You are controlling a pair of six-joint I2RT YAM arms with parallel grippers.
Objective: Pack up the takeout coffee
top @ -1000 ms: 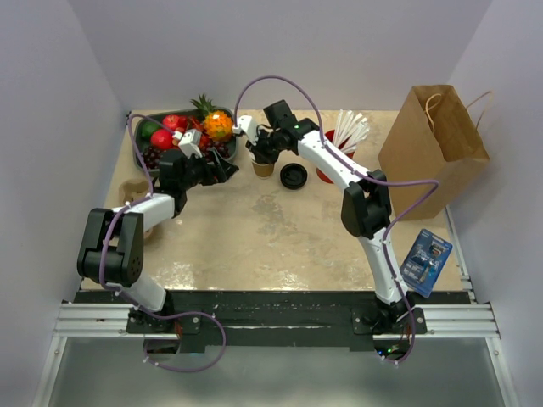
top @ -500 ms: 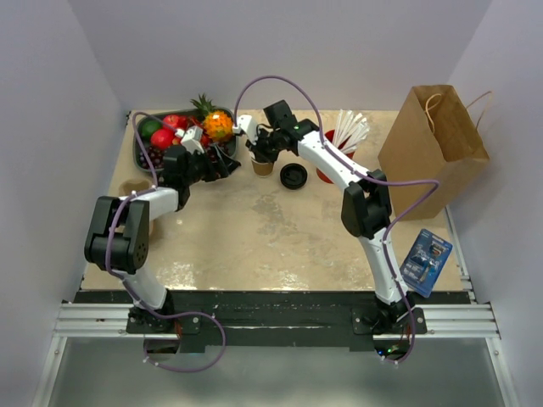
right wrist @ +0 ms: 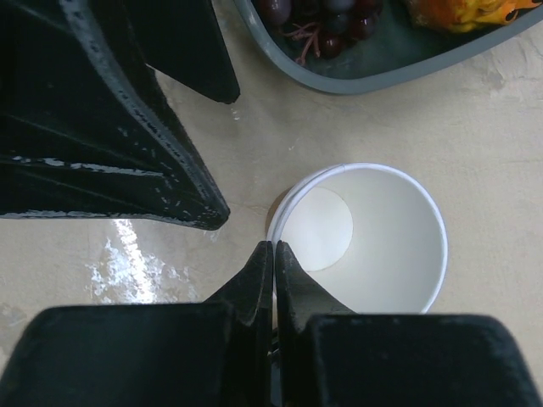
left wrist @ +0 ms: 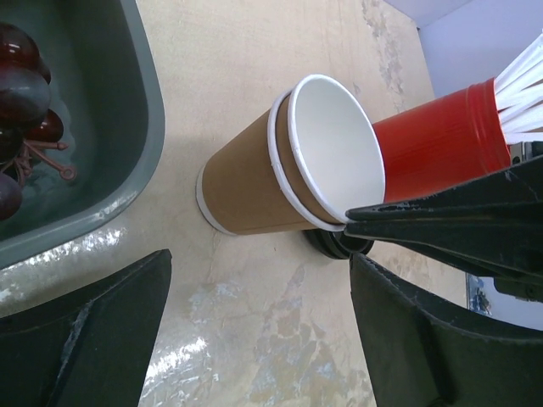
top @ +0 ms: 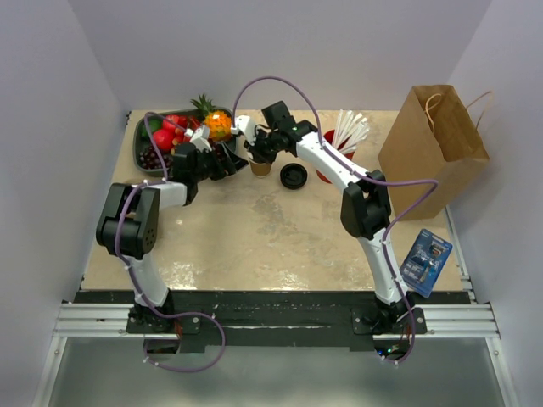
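A: Found the paper cup (top: 261, 167)?
B: Found upright on the table (top: 254, 237), toward the far side, between the gray fruit tray (left wrist: 140, 110) and the red cup (left wrist: 433, 127) of white straws (left wrist: 526, 76). Looked tan outside, white and empty inside. Noticed two rims at the mouth, one nested in the other, from both wrist views.
A: And the black lid (top: 293, 175)?
B: Seen off the cup, flat on the table just to its right. Could not tell touching from barely apart.
A: Checked the right gripper (right wrist: 273, 246)?
B: Pinched tight on the cup's rim, one finger inside the wall, one outside, tips pressed together with only the paper between.
A: And the left gripper (left wrist: 260, 257)?
B: Spread wide, gripping nothing. Pointed at the cup from the tray side, with its fingers (left wrist: 93, 339) short of the tan wall, near but apart. Hovered just beside the tray's corner.
A: Anything in the tray?
B: Made out dark grapes (left wrist: 17, 85) close to the left wrist camera, plus red fruit (top: 165, 136) and a small pineapple (top: 217, 127) from above.
A: Elsewhere?
B: Spotted a brown paper bag (top: 433, 140) upright at the far right, well apart from the cup, and a blue packet (top: 427, 259) at the table's right edge, on the near side.
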